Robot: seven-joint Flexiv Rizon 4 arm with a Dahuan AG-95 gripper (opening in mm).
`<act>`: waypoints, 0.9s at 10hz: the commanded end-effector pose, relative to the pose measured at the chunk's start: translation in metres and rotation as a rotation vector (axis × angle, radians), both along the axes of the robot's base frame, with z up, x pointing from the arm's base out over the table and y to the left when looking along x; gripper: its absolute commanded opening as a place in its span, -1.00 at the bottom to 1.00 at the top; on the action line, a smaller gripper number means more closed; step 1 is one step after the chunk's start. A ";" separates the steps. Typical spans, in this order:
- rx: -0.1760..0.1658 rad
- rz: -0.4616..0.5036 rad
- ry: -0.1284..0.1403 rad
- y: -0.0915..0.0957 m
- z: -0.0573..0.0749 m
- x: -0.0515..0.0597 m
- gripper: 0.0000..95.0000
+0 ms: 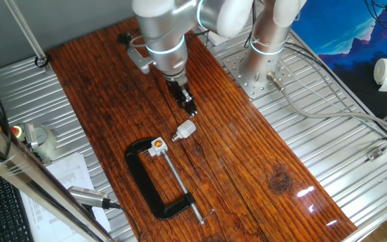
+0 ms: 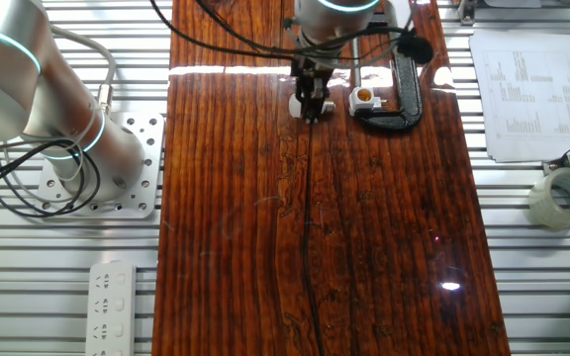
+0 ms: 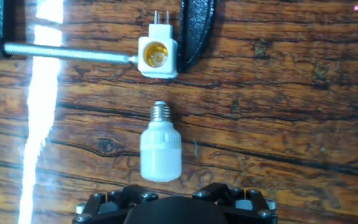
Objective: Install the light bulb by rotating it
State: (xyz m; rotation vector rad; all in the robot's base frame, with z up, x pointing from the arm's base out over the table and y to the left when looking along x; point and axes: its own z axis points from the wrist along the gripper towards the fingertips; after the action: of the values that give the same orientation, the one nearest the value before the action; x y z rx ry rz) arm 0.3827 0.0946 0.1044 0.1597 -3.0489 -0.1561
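Bulb, small white w/ silvery screw base (image 3: 161, 149), lies on dark wood table (image 1: 247, 154) just ahead of black two-finger gripper (image 1: 188, 104), untouched; base points at white socket block w/ orange centre (image 3: 157, 56) in black C-clamp (image 1: 154, 191). Fingertips cut off in hand view; can't tell jaw gap.

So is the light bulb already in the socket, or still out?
Out. The light bulb lies on its side on the wooden table, its screw base pointing at the socket, with bare wood between them.
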 end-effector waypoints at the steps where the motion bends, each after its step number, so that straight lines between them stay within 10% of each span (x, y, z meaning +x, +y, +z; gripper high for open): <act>1: 0.006 -0.024 -0.019 0.006 -0.007 -0.018 0.60; 2: 0.007 -0.030 -0.016 0.007 -0.010 -0.020 0.60; 3: 0.007 -0.032 -0.025 0.009 -0.015 -0.022 0.20; 7: -0.005 -0.040 -0.068 0.016 -0.029 -0.017 0.20; 8: -0.005 -0.037 -0.078 0.018 -0.027 -0.012 0.60; 9: -0.005 -0.031 -0.098 0.021 -0.026 -0.005 0.60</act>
State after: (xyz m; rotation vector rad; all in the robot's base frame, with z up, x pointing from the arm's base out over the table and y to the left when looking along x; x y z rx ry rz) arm 0.3745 0.1155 0.0799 0.1234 -3.1345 -0.1596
